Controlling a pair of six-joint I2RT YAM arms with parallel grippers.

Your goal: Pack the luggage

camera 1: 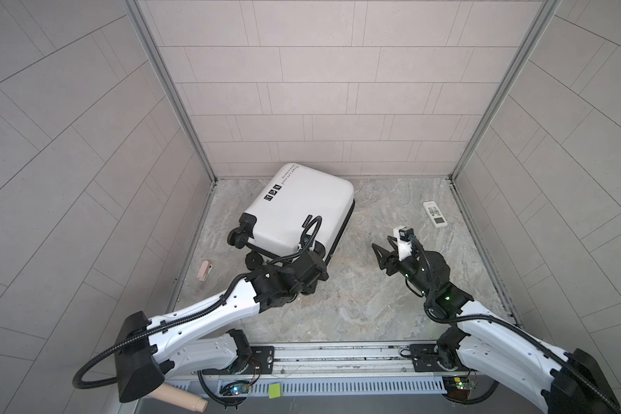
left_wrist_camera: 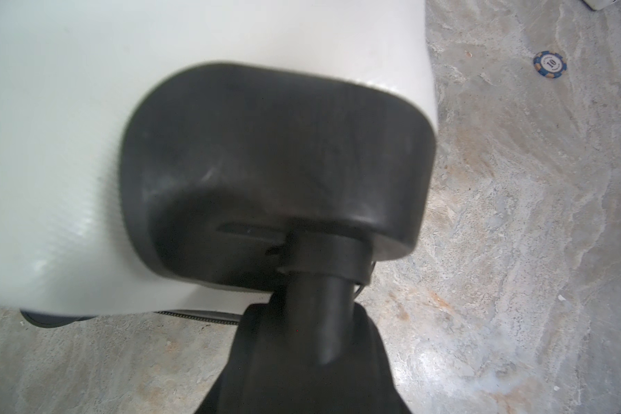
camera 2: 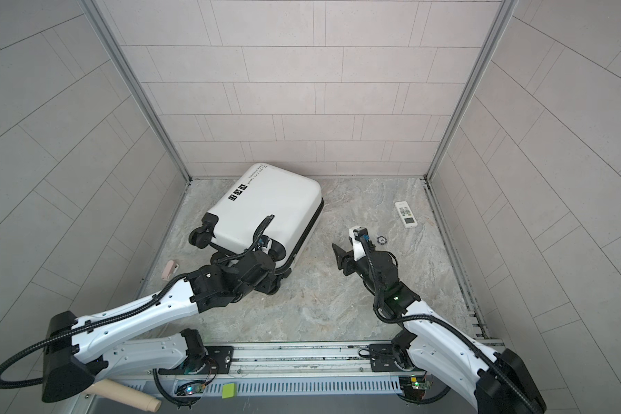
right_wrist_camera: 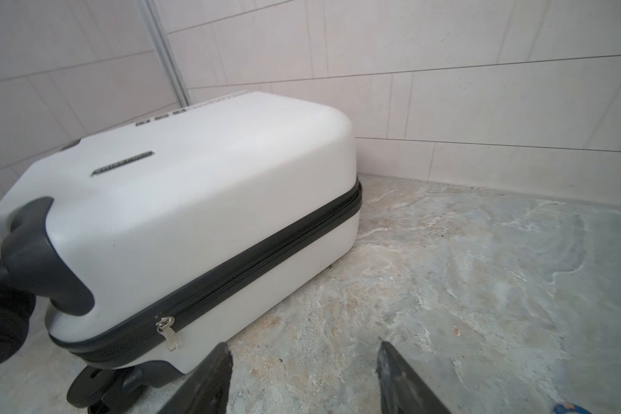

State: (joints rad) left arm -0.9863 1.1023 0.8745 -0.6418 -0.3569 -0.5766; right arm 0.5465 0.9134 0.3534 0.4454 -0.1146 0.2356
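Left gripper (camera 1: 309,281) sits at the wheel (left_wrist_camera: 302,358) corner of the luggage (camera 1: 298,208). Wrist view is all black caster housing, so I can't tell jaw gap or whether it has the wheel. The luggage lies flat and zipped shut, back-left on the table (camera 1: 355,304), close to the wall.

Risks:
- The caster swivels, so any hold there can slip or drag the case.
- The zipper pull (right_wrist_camera: 167,328) is small and easy to miss.

Right gripper (right_wrist_camera: 303,358) is spread wide and empty, just off the zipper side. The remote (camera 1: 435,214) is well clear.
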